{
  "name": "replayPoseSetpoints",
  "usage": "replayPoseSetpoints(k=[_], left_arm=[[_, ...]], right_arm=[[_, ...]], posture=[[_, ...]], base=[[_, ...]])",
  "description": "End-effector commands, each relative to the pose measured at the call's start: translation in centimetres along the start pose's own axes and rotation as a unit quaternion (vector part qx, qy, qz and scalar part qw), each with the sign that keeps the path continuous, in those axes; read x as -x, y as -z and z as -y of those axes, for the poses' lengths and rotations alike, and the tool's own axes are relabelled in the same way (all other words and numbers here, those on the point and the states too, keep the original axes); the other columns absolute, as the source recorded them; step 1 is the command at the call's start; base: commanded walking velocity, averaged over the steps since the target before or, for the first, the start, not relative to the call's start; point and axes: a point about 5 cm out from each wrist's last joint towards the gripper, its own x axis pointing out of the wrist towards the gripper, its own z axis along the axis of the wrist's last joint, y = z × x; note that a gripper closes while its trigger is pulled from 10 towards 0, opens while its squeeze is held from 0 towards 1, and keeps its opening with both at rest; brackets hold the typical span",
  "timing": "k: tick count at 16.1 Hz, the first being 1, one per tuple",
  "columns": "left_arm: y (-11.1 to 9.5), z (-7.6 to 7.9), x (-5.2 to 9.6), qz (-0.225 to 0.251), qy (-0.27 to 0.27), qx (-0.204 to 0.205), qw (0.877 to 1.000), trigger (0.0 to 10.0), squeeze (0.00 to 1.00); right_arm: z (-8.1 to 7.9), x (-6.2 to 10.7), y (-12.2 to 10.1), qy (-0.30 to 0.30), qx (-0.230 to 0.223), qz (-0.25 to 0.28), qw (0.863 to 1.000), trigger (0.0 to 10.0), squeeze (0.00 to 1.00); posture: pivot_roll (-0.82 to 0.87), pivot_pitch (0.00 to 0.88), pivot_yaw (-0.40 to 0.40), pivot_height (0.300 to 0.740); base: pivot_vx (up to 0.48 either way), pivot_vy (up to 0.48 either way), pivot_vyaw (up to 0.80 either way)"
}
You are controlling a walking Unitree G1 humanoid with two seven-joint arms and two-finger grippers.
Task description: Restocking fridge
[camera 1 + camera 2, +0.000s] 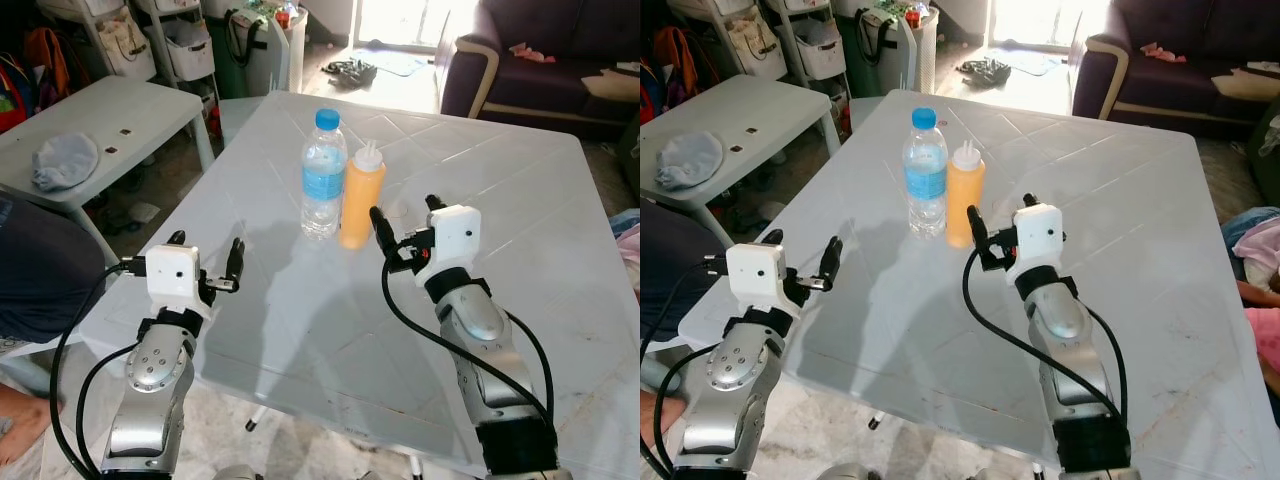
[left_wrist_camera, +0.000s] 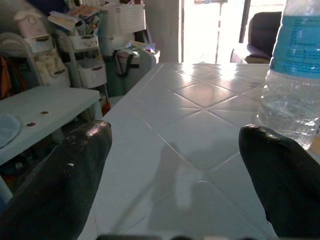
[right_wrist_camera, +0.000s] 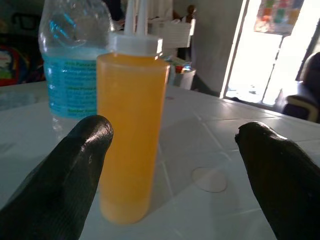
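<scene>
A clear water bottle point(image 1: 323, 175) with a blue cap and label stands upright near the middle of the white table point(image 1: 500, 170). An orange squeeze bottle point(image 1: 360, 195) with a white nozzle stands touching it on its right. My right gripper point(image 1: 405, 215) is open just right of and slightly nearer than the orange bottle point(image 3: 131, 130), holding nothing. My left gripper point(image 1: 207, 250) hovers open over the table's near left part, well short of the water bottle point(image 2: 295, 75), also holding nothing.
A grey side table point(image 1: 110, 115) with a grey cloth point(image 1: 65, 160) stands to the left. A dark sofa point(image 1: 540, 60) is at the back right, and white storage shelves point(image 1: 185, 45) at the back left. A person's dark sleeve point(image 1: 40, 270) is at the left edge.
</scene>
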Motion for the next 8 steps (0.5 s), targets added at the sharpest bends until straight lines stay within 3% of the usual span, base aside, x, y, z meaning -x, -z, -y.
replayPoseSetpoints(k=[1, 8], left_arm=[[-0.5, -0.1, -0.1, 0.005, 0.005, -0.008, 1.0, 10.0, 0.0], [-0.8, -0.3, 0.4, 0.001, 0.011, -0.019, 1.0, 10.0, 0.0]], right_arm=[[0.1, -0.5, -0.3, -0.008, -0.002, 0.008, 1.0, 10.0, 0.0], [0.2, -2.2, 0.0, -0.059, 0.01, -0.002, 0.998, 10.0, 0.0]], posture=[[0.04, 0.048, 0.01, 0.74], [0.07, 0.073, 0.026, 0.74]], base=[[0.0, 0.0, 0.0], [0.0, 0.0, 0.0]])
